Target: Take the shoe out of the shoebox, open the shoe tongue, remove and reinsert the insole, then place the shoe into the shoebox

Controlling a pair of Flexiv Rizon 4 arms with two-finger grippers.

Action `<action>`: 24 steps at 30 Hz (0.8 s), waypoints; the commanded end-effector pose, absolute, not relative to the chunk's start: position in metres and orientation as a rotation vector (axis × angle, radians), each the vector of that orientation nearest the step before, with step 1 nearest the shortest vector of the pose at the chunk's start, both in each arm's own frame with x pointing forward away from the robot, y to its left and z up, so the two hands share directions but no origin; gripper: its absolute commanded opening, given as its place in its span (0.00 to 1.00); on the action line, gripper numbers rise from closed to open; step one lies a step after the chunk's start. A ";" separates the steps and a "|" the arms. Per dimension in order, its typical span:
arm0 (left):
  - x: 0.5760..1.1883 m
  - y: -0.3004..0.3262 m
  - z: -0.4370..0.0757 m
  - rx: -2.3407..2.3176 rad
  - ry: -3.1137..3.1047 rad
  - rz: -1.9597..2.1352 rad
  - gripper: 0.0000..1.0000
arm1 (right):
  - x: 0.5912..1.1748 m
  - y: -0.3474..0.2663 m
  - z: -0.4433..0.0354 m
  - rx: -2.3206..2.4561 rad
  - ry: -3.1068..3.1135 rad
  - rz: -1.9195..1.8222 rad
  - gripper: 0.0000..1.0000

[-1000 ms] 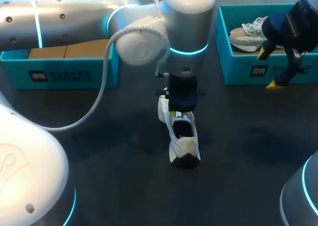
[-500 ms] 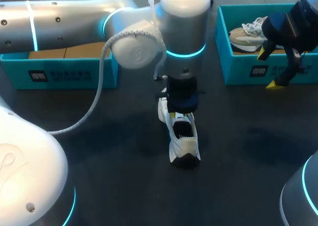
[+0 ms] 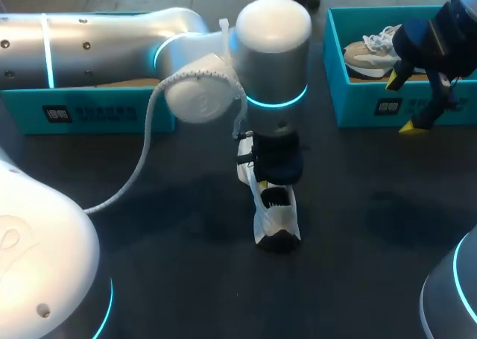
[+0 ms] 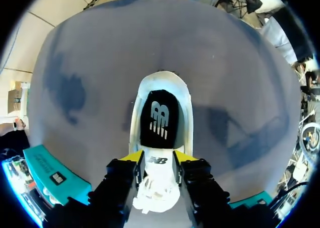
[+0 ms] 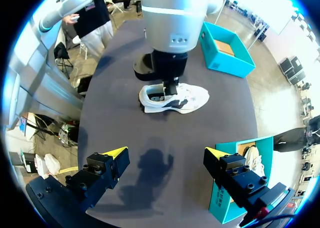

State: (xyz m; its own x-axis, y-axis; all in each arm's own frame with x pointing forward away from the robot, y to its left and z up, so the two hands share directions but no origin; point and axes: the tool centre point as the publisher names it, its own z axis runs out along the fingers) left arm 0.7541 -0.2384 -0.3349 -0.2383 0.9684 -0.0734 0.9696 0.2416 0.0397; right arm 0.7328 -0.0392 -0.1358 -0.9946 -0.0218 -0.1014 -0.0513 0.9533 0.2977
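The left jaws open around the tongue [image 4: 159, 164] of the white shoe [image 4: 161, 82].

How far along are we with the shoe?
Done: the shoe stands out on the table. In hand: the left pincer is opening around the tongue, insole lying inside. To do: insole out and back in, then shoe into the empty shoebox. Right pincer open, holding nothing.

Left hand [image 4: 159, 157] lower on shoe [image 3: 277, 221]
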 end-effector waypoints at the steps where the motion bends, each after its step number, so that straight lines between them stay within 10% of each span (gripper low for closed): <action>1: 0.749 -0.226 -0.315 1.837 2.423 -0.012 0.46 | 0.735 -0.038 -0.136 -0.055 3.013 0.458 1.00; 10: 0.753 -0.204 -0.292 1.453 2.635 0.067 0.55 | 0.735 -0.038 -0.136 -0.055 3.013 0.458 1.00; 12: 0.751 -0.198 -0.287 1.359 2.684 0.055 0.67 | 0.735 -0.038 -0.136 -0.055 3.013 0.458 1.00; 14: 0.748 -0.191 -0.284 1.300 2.718 0.013 1.00 | 0.735 -0.038 -0.136 -0.055 3.013 0.458 1.00; 24: 0.748 -0.191 -0.284 1.300 2.718 0.013 1.00 | 0.735 -0.038 -0.136 -0.055 3.013 0.458 1.00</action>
